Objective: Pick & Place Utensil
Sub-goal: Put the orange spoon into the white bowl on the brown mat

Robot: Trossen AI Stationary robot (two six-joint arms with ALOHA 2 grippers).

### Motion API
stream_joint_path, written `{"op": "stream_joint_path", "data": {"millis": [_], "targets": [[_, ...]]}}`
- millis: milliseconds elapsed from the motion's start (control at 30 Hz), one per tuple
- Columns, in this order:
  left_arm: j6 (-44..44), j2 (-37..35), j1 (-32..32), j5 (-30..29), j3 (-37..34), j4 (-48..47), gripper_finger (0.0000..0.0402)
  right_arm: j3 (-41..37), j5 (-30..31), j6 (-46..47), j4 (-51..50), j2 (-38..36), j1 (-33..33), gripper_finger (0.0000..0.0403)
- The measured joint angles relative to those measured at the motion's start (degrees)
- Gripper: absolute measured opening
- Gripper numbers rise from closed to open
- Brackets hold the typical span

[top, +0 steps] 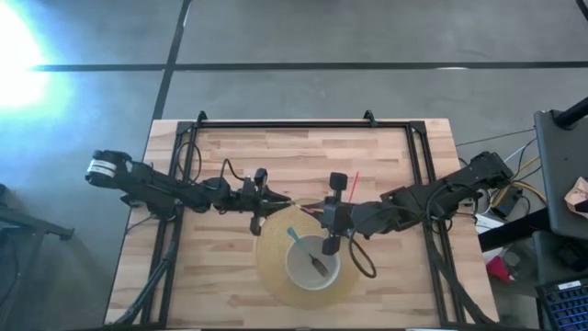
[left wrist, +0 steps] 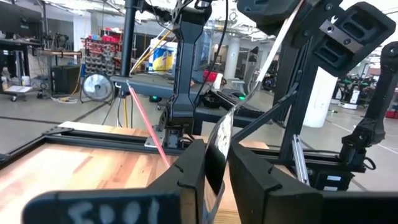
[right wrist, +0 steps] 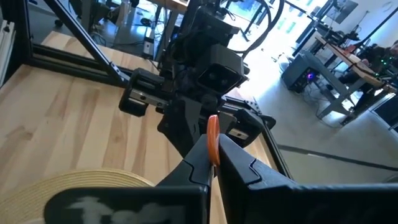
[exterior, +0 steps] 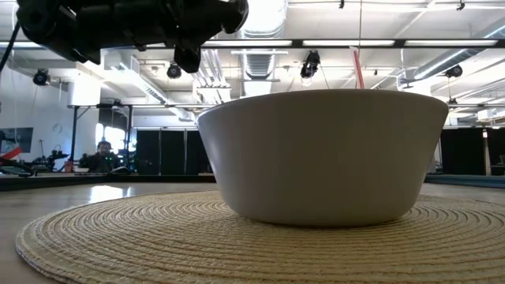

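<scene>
A thin red utensil (top: 347,186) hangs in the air between my two grippers, above the table's middle. Its stem (left wrist: 146,121) also shows in the left wrist view. My right gripper (top: 319,210) is shut on it. My left gripper (top: 278,200) faces it from the left, fingers slightly apart, with a dark flat piece (left wrist: 219,140) standing in the gap. Below them, a white bowl (top: 312,262) sits on a round woven mat (top: 274,276). The bowl holds a dark fork with a teal handle. My right gripper pinches an orange-red part of the utensil (right wrist: 212,132) between its two fingers, coming from the table's right and slanting a little down. The utensil is lifted clear of the table. My left gripper has the dark flat piece between its fingers (left wrist: 186,168). I cannot tell whether they touch it.
A black rail frame (top: 285,124) runs along the table's far and side edges. The bowl (exterior: 323,158) and mat (exterior: 118,237) fill the near middle. Bare wood lies to the left and right of the mat.
</scene>
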Motion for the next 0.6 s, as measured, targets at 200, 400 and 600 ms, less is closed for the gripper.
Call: {"op": "stream_joint_path", "data": {"millis": [200,400,600], "targets": [[0.0,0.0,0.0,0.0,0.0,-0.6,0.0083,0.0,0.0,0.1,-0.5,0.0,0.0,0.0008],[0.4,0.0,0.0,-0.1,0.0,-1.8,0.0125,0.0,0.0,0.2,-2.9,-0.1,0.0,0.0008],[0.4,0.0,0.0,-0.1,0.0,-2.0,0.0162,0.0,0.0,2.0,-6.1,-1.5,0.0,0.0008]]}}
